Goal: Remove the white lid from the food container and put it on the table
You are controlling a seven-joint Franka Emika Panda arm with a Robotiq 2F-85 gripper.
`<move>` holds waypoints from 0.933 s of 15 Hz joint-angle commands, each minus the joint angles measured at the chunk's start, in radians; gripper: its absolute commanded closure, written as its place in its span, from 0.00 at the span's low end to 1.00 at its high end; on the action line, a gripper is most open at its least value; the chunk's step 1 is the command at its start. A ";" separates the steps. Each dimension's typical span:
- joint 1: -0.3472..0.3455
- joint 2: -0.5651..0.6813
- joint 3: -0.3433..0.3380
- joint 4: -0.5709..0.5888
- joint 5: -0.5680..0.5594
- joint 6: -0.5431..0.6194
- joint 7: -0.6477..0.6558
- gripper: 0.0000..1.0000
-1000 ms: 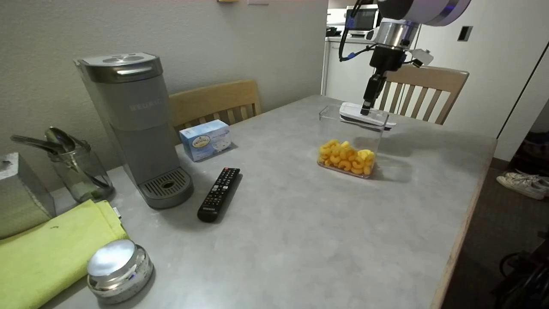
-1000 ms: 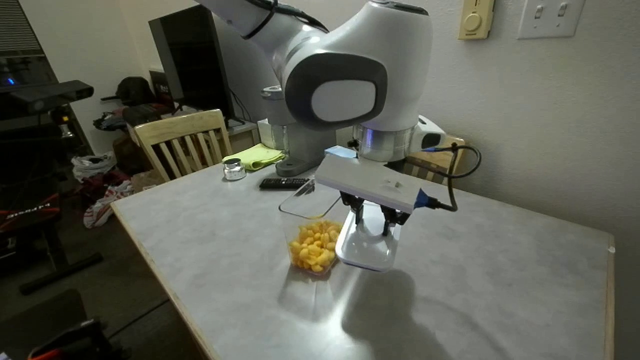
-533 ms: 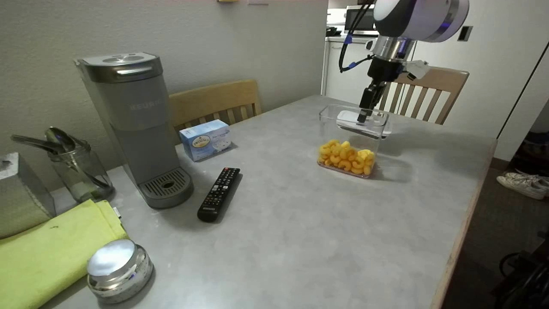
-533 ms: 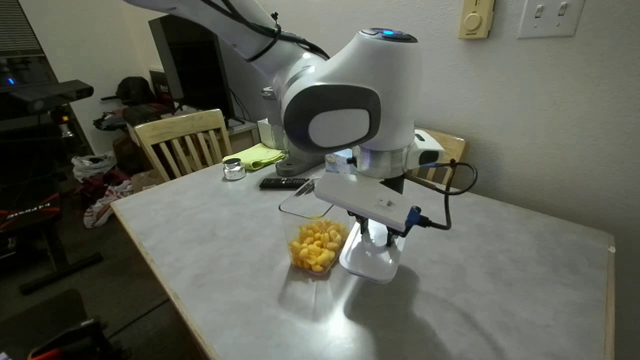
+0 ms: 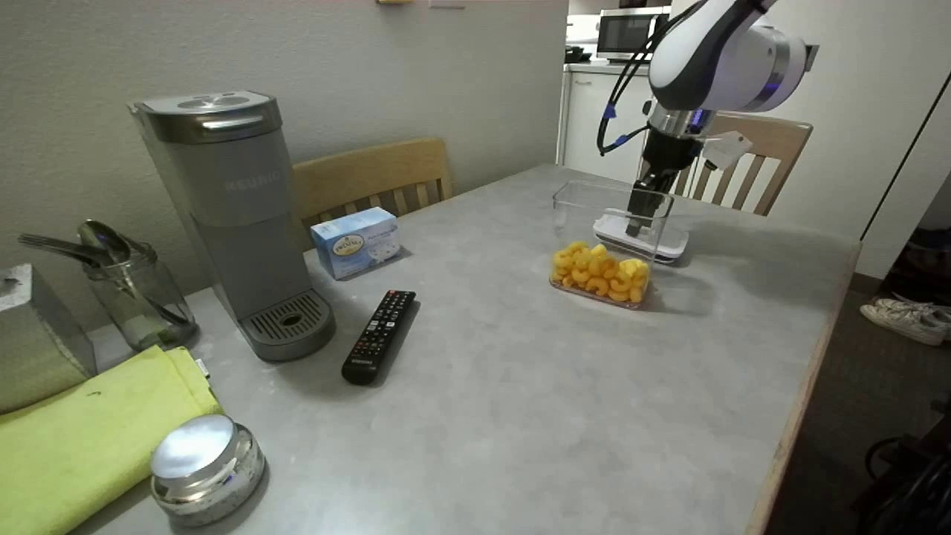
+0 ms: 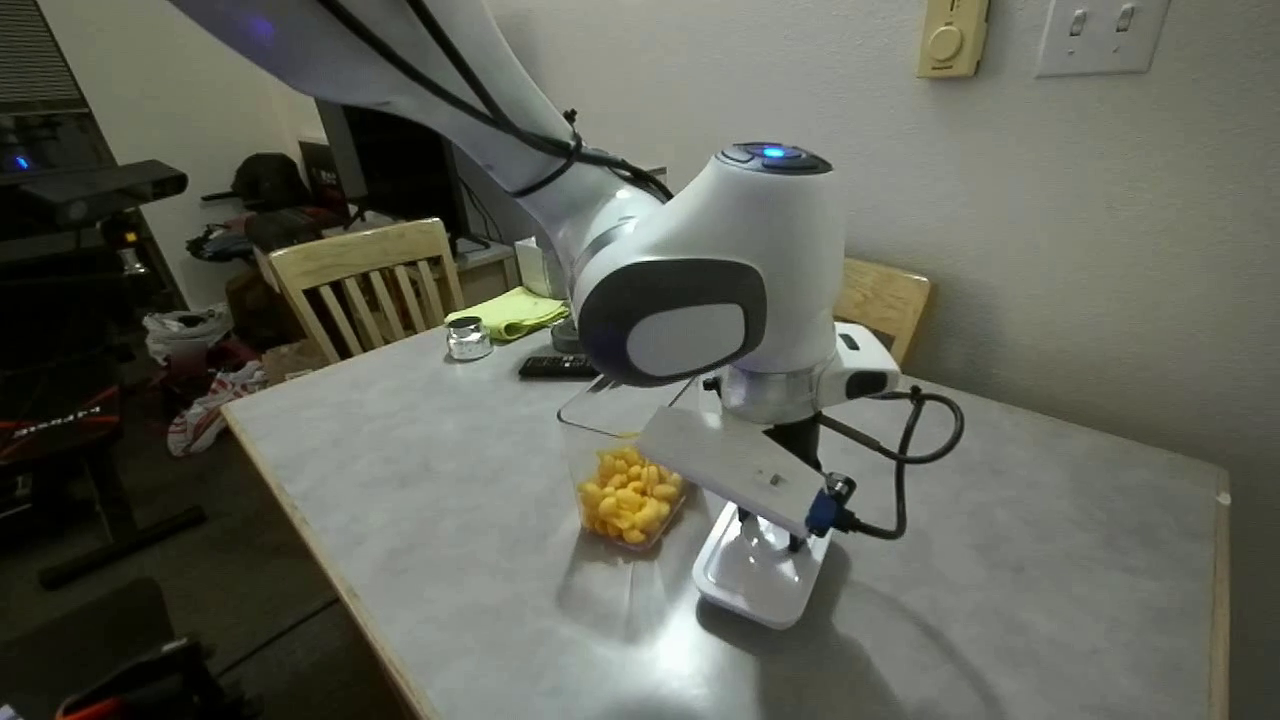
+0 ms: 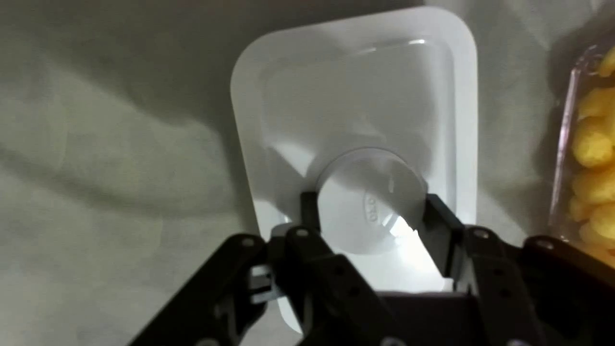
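Note:
The white lid (image 5: pixel 663 243) is off the food container (image 5: pixel 573 223) and lies flat beside it, at or just above the table (image 5: pixel 475 438); a gap cannot be made out. It also shows in an exterior view (image 6: pixel 750 588) and the wrist view (image 7: pixel 355 91). My gripper (image 7: pixel 370 211) points down with its fingers on either side of the lid's round raised knob, touching it. In an exterior view the white camera mount partly hides the gripper (image 6: pixel 770 530). The clear container stands upright, open, with orange food in its bottom; its side shows in the wrist view (image 7: pixel 561 158).
A coffee maker (image 5: pixel 256 215), a blue box (image 5: pixel 356 244), a black remote (image 5: pixel 379 338), a silver jar (image 5: pixel 208 472) and a yellow cloth (image 5: pixel 104 438) are on the table. Wooden chairs (image 6: pixel 365 275) stand at its sides.
My gripper has moved down with the lid held, and the lid has gone from tilted to nearly flat by the table top. The container has not moved.

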 commanded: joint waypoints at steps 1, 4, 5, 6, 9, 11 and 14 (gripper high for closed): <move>-0.029 0.008 0.022 -0.001 -0.056 0.025 0.053 0.42; -0.048 -0.026 0.059 -0.014 -0.048 0.028 0.054 0.16; -0.050 -0.040 0.068 -0.017 -0.044 0.031 0.058 0.11; -0.049 -0.058 0.075 -0.021 -0.042 0.033 0.066 0.03; -0.045 -0.128 0.098 -0.032 -0.029 0.006 0.099 0.00; -0.036 -0.175 0.104 -0.039 -0.026 -0.001 0.130 0.00; -0.017 -0.232 0.101 -0.050 -0.034 -0.001 0.169 0.00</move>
